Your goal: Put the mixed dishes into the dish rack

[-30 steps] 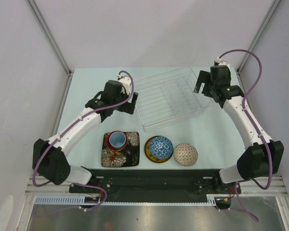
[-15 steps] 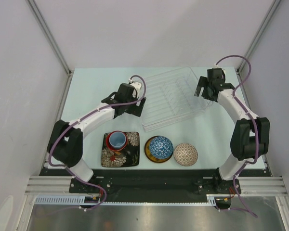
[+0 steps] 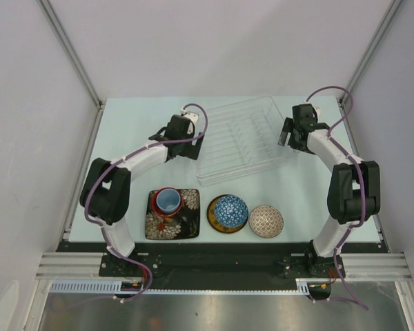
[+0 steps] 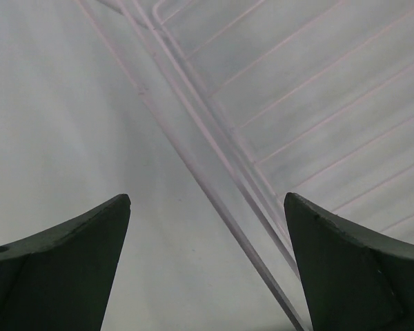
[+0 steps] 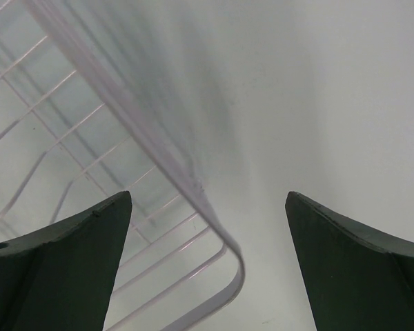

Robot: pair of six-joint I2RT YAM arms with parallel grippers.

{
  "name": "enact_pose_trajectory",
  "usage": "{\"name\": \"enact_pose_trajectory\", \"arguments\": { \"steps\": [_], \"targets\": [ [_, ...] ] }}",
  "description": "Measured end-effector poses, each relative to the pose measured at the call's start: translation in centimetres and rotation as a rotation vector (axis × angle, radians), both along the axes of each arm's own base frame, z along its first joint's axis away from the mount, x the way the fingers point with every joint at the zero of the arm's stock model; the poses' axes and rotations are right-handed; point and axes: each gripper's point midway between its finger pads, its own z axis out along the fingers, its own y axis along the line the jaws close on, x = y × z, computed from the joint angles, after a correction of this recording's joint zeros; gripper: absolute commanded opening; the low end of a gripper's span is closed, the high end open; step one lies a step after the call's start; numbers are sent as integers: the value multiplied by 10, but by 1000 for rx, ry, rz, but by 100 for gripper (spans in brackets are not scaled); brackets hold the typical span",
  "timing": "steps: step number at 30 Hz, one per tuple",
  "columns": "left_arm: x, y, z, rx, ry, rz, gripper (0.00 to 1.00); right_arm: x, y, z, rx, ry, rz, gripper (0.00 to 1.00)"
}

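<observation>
The clear dish rack (image 3: 238, 141) lies at the back of the table. My left gripper (image 3: 193, 148) is open at its left edge, the rack's rim (image 4: 214, 172) running between the fingers. My right gripper (image 3: 287, 132) is open at the rack's right end, its corner rim (image 5: 207, 207) between the fingers. At the front, a pale blue cup (image 3: 168, 201) sits inside a red-lined mug on the black floral plate (image 3: 172, 222). The blue bowl (image 3: 230, 210) rests on a yellow saucer (image 3: 214, 219). The brownish bowl (image 3: 265, 221) stands to its right.
White walls close in the left, right and back. The arm bases and a black rail run along the near edge (image 3: 214, 252). Pale table surface (image 3: 138, 124) shows to the rack's left.
Both grippers have moved in to the rack's ends and lowered over its rims. The rack has shifted slightly toward the left and front.
</observation>
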Motion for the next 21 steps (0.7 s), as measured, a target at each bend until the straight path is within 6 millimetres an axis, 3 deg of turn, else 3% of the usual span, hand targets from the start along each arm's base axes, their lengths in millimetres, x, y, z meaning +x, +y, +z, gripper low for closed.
{"name": "enact_pose_trajectory", "arguments": {
  "steps": [4, 9, 14, 21],
  "targets": [
    [19, 28, -5, 9, 13, 72, 98, -11, 5, -14, -2, 33, -2, 100],
    [29, 48, -3, 36, 5, 108, 98, -37, 34, -29, 0, 73, 50, 100],
    [29, 52, -4, 64, 10, 105, 98, -53, 58, -23, 8, 48, 89, 100],
    [48, 44, -1, 58, 6, 90, 95, -71, 84, -22, 19, 22, 112, 100]
  ]
}}
